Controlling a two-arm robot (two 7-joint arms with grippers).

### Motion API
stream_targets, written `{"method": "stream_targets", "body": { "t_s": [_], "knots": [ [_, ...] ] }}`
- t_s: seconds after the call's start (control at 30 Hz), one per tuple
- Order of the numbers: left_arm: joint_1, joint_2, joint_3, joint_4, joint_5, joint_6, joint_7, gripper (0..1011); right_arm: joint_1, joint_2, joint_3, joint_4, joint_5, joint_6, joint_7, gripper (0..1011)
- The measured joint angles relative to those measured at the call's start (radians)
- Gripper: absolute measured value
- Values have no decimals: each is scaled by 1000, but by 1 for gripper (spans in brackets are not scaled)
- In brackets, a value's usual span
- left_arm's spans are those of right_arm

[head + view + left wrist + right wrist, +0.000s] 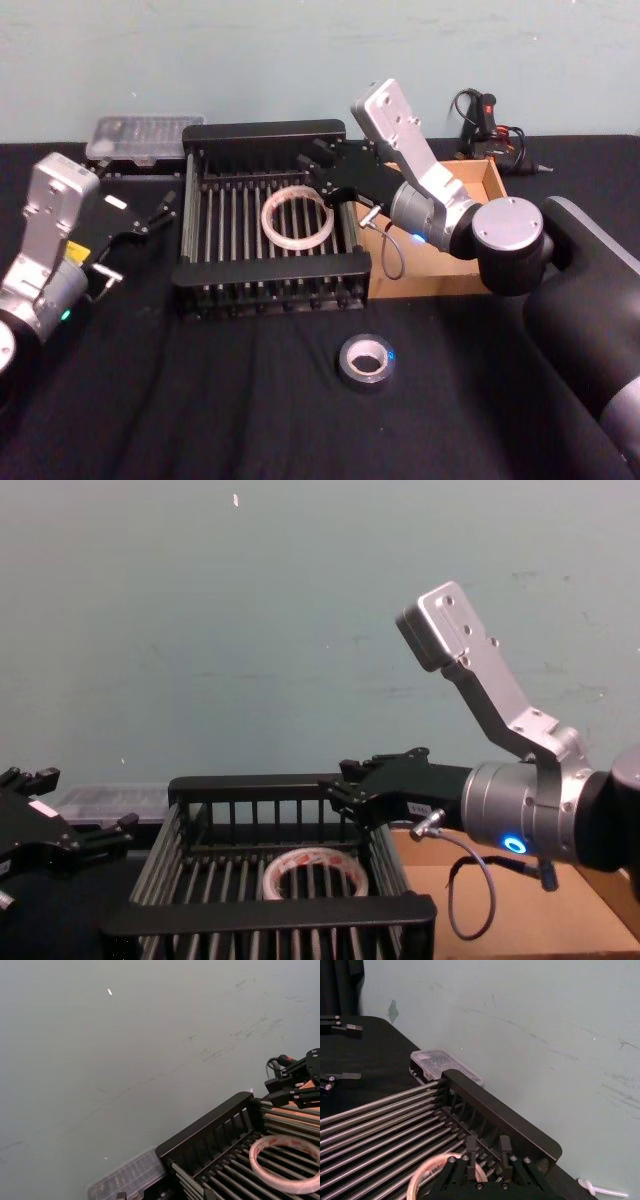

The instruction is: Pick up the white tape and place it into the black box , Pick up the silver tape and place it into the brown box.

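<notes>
The white tape (pixel 268 222) is coming down onto the barred floor of the black box (pixel 270 270), toward its right side. My right gripper (pixel 313 175) hovers open and empty over the box's back right corner, just above and behind the roll (pixel 275 875). The silver tape (pixel 345 368) lies on the black tablecloth in front of the box, apart from both arms. The brown box (pixel 430 265) stands against the black box's right side, under my right arm. My left gripper (pixel 160 213) is open and empty to the left of the black box.
A clear plastic case (pixel 140 135) lies behind the black box's left corner. A black tool with cables (pixel 490 120) sits at the back right behind the brown box. A pale wall closes the table's far edge.
</notes>
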Motion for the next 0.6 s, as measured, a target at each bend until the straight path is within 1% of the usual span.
{"method": "stream_targets", "body": {
  "t_s": [0.03, 0.13, 0.2, 0.23, 0.27, 0.33, 0.4, 0.43, 0.47, 0.5, 0.53, 0.57, 0.6],
  "knots": [
    [0, 0, 0, 0, 0, 0, 0, 1001, 0, 0, 0, 0, 0, 0, 0, 308],
    [0, 0, 0, 0, 0, 0, 0, 1001, 0, 0, 0, 0, 0, 0, 0, 385],
    [0, 0, 0, 0, 0, 0, 0, 1001, 0, 0, 1, -1, 1, 0, -1, 469],
    [0, 0, 0, 0, 0, 0, 0, 1001, 0, 0, 1, -1, 1, 0, -1, 482],
    [0, 0, 0, 0, 0, 0, 0, 1001, 0, 0, 1, -1, 1, 0, -1, 528],
    [0, 0, 0, 0, 0, 0, 0, 1001, 0, 0, 1, -1, 1, 0, -1, 589],
    [0, 0, 0, 0, 0, 0, 0, 1001, 0, 0, 1, -1, 1, 0, -1, 624],
    [0, 0, 0, 0, 0, 0, 0, 1001, 0, 0, 1, -1, 1, 0, -1, 683],
    [0, 0, 0, 0, 0, 0, 0, 1001, 0, 0, 1, -1, 1, 0, -1, 708],
    [0, 0, 0, 0, 0, 0, 0, 1001, 0, 0, 1, -1, 1, 0, -1, 763],
    [0, 0, 0, 0, 0, 0, 0, 1001, 0, 0, 1, -1, 1, 0, -1, 763],
    [0, 0, 0, 0, 0, 0, 0, 1001, 0, 0, 1, -1, 2, 0, -1, 804],
    [0, 0, 0, 0, 0, 0, 0, 1001, 0, 0, 1, -1, 2, 0, -1, 817]
  ]
}}
